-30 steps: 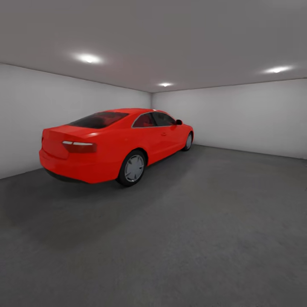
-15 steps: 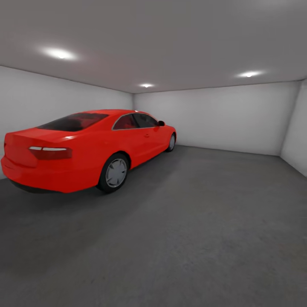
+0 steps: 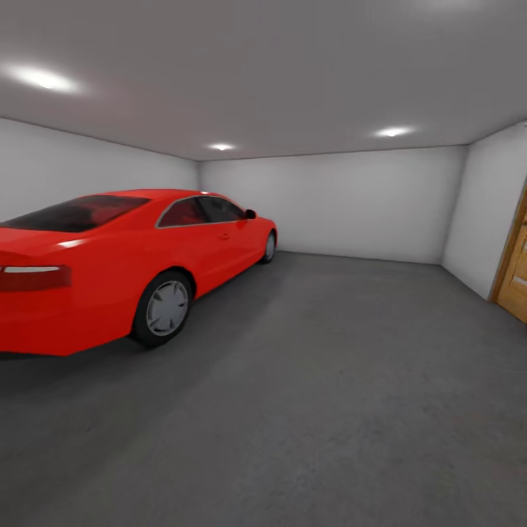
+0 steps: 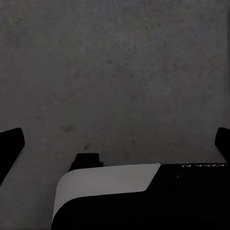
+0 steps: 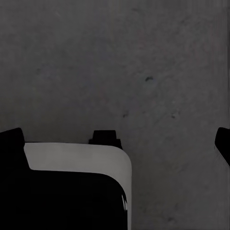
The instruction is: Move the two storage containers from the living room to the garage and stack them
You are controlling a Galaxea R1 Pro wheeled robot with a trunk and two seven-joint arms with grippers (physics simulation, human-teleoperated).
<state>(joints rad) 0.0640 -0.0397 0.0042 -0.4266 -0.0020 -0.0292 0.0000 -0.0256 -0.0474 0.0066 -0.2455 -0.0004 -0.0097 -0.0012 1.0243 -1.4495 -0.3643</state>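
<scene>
I am in the garage, and the two storage containers are out of view. Dark grey concrete floor (image 3: pixel 329 380) stretches ahead of me in the head view. My left gripper (image 4: pixel 116 143) hangs open over the bare floor (image 4: pixel 120 72), its dark fingertips (image 4: pixel 10 143) wide apart with nothing between them. In the same way, my right gripper (image 5: pixel 117 141) is open and empty above the speckled floor (image 5: pixel 143 62). The living room is out of view.
A red car (image 3: pixel 110 256) stands at the left, its rear close to me. Plain white walls (image 3: pixel 351 205) close the far end. A wooden panelled door (image 3: pixel 516 271) shows at the right edge. My own white and black base (image 4: pixel 110 187) lies under the grippers.
The head camera has swung to the right: the car has slid toward the picture's left edge and the wooden door has come into view at the right.
</scene>
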